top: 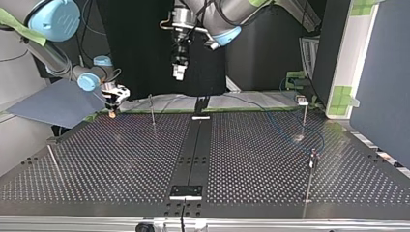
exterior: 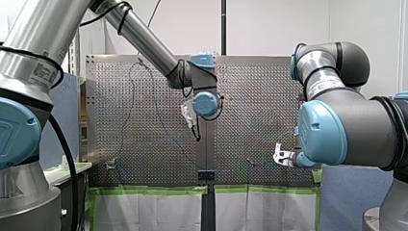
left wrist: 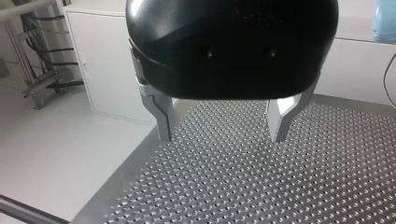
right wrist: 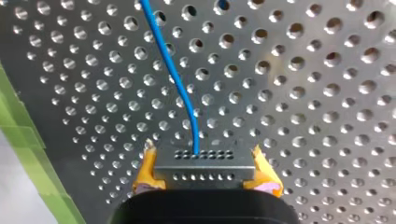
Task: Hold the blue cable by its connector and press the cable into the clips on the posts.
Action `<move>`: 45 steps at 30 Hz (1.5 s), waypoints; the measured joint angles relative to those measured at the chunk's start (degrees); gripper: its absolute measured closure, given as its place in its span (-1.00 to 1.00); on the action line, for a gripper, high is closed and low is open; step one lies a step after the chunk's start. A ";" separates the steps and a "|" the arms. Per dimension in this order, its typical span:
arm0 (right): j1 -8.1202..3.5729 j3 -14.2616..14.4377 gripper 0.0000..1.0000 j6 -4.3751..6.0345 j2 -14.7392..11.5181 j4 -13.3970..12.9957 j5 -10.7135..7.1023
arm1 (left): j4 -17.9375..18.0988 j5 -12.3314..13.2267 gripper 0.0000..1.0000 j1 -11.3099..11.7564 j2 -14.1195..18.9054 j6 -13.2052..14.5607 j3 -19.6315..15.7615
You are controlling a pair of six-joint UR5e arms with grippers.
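Clearly the blue cable runs straight ahead from its connector, which sits square between the yellow pads of my right gripper, pinched from both sides. A firm pinch and a lightly taut cable should seat it cleanly in the clips on the posts; a jerk would likely twist the connector. Beyond that gripper stands the perforated panel. My left gripper hangs spread and empty, the posts apart from both.
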 joint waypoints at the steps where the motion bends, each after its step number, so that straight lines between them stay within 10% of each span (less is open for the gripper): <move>1: -0.03 0.30 1.00 -0.10 -0.22 0.04 0.05 | 0.00 0.02 -1.00 0.01 0.49 -0.05 -0.48; 17: -0.17 6.77 1.00 -0.29 -6.42 -1.41 0.68 | 1.08 0.65 -1.00 0.05 10.26 -3.59 -10.25; 26: 0.30 11.68 1.00 1.86 -11.45 -3.93 1.65 | 4.23 3.52 -1.00 0.90 15.07 -6.90 -15.28; 45: 2.68 18.39 1.00 3.97 -22.05 -3.82 2.94 | 15.47 6.74 -1.00 1.86 5.92 -8.07 -26.63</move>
